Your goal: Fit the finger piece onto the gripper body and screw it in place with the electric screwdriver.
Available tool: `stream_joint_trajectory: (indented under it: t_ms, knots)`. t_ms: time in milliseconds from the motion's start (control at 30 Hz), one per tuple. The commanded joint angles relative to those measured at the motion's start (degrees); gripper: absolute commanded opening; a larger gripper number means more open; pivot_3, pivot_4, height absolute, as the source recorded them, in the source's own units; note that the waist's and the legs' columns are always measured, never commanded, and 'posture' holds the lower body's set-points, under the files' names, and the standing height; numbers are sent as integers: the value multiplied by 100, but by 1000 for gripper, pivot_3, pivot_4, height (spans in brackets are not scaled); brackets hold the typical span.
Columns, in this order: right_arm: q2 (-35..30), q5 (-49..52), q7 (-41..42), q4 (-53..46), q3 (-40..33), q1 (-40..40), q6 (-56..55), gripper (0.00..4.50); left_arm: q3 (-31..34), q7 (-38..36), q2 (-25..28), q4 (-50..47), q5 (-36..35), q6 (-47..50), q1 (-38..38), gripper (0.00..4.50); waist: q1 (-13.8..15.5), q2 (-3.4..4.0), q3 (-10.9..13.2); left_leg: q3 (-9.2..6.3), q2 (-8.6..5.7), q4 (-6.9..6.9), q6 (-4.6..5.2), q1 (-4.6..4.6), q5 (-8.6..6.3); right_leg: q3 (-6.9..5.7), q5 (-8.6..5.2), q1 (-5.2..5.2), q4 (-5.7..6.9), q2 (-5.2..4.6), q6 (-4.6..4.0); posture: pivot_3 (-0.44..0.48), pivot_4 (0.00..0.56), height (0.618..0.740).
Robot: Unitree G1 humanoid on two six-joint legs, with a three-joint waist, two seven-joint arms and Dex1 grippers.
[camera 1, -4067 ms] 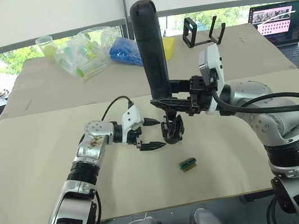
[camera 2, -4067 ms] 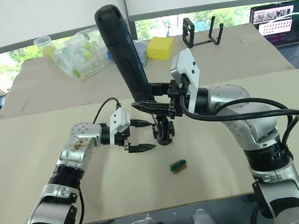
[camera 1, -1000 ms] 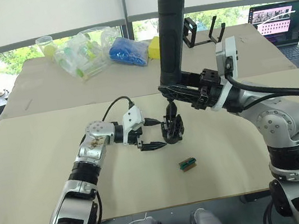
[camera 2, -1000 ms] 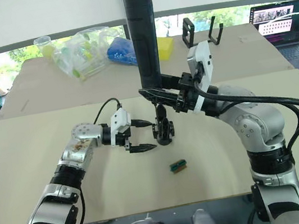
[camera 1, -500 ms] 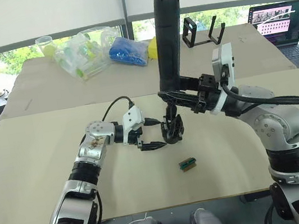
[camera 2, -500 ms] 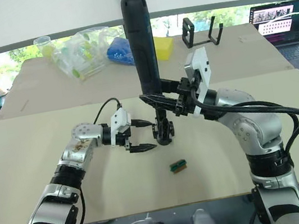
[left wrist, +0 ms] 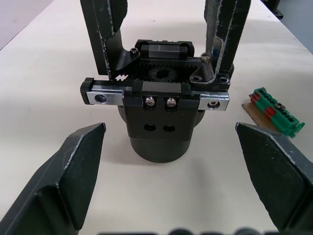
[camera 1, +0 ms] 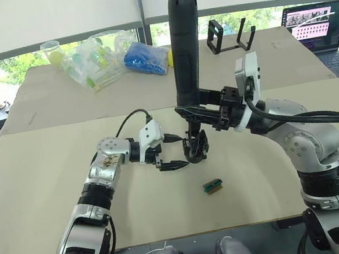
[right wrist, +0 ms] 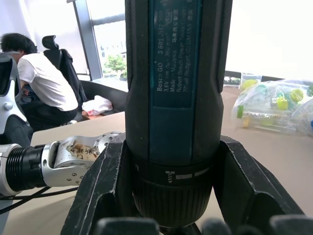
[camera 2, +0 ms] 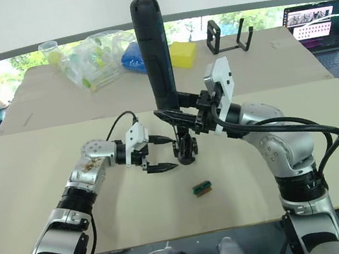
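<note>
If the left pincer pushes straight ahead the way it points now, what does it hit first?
Most likely the gripper body: it stands upright on the table, centred dead ahead between the open left pincer fingers. The gap to it looks small, though depth is hard to judge.

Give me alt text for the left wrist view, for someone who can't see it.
The gripper body, a black mechanism with two prongs pointing up, stands upright on the pale table. The left gripper is open, one finger on each side of the body without touching it. A small green-and-brown block lies beside it.
</note>
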Motion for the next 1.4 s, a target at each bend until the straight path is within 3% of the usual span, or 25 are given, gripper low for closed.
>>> stream_joint_trajectory:
  t_ms: [33, 1400]
  knots:
    - [22, 30, 21, -297, -120, -156, -280, 1897, 50, 15, 3, -196, -37, -84, -9, 4500, 1, 0, 0, 0, 0, 0, 0, 0, 0, 0, 0, 0, 0, 0, 0, 0, 150, 740]
    - [4, -304, 284, -126, -38, -44, -576, 1897, 53, 9, 19, -235, -40, -66, 11, 4500, 0, 0, 0, 0, 0, 0, 0, 0, 0, 0, 0, 0, 1, 0, 0, 0, 150, 740]
